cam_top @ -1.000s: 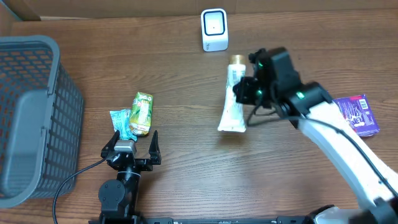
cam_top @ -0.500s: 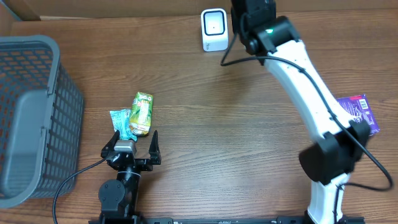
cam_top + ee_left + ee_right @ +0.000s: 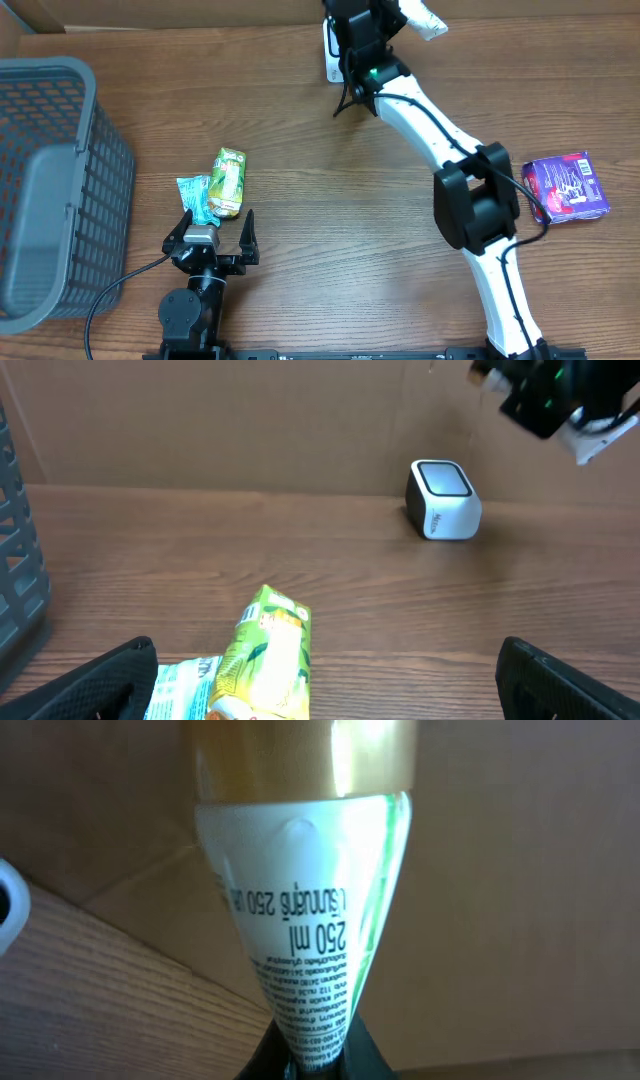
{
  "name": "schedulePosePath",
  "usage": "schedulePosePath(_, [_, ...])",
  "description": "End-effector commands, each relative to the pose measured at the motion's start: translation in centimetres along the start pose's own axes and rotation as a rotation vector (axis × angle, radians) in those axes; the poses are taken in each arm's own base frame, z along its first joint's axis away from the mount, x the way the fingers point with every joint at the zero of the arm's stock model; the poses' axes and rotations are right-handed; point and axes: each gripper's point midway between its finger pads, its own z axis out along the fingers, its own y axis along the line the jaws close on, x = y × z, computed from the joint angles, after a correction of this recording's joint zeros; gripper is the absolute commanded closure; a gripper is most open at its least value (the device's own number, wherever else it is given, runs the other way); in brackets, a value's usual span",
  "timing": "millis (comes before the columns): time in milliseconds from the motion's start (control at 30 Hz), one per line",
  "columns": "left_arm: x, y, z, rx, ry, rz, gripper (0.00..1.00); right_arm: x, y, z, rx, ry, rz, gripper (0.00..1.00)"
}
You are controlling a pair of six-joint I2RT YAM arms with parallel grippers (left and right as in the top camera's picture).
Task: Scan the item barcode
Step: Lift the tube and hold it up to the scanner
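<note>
Tube (image 3: pixel 300 890) raised off desk, up beside scanner (image 3: pixel 443 500), right jaws clamped on middle of tube. Barcode not visible from wrist. Rotate printed side toward scanner window, lower closer, hold steady. Left jaws wide open, well apart from scanner.

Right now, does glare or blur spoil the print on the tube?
Right wrist view: the tube is sharp, its print readable though upside down; glare sits mainly on the gold cap. Overhead view: the tube is too small to read.
</note>
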Motion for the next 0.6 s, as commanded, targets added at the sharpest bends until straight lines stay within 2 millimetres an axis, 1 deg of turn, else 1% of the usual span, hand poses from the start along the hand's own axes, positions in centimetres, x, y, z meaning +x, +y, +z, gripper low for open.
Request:
schedulePosePath(0, [0.0, 0.3, 0.0, -0.013, -0.006, -0.018, 0.0, -1.6, -1.1, 0.1, 0.062, -0.044, -0.105, 0.96])
schedulePosePath(33, [0.0, 0.3, 0.0, -0.013, -0.006, -0.018, 0.0, -1.8, -0.6, 0.3, 0.054, -0.063, -0.115, 0.96])
schedulePosePath(133, [0.0, 0.3, 0.0, -0.013, -0.006, -0.018, 0.0, -2.4, 1.8, 0.6, 0.012, -0.113, -0.171, 0.96])
schedulePosePath(267, [0.0, 0.3, 0.0, -0.013, -0.006, -0.018, 0.0, -2.3, 4.5, 0.5, -0.029, -0.126, -0.234, 0.96])
schedulePosePath(433, [0.0, 0.3, 0.0, -0.013, -0.006, -0.018, 0.0, -2.0, 6.3, 0.3, -0.06, -0.129, -0.264, 0.96])
schedulePosePath(500, [0.0, 0.3, 0.0, -0.013, -0.006, -0.018, 0.0, -1.8, 7.3, 0.2, -0.1, -0.133, -0.294, 0.96])
schedulePosePath(567, [0.0, 0.3, 0.0, -0.013, -0.006, -0.018, 0.0, -1.8, 7.5, 0.0, -0.104, -0.132, -0.301, 0.96])
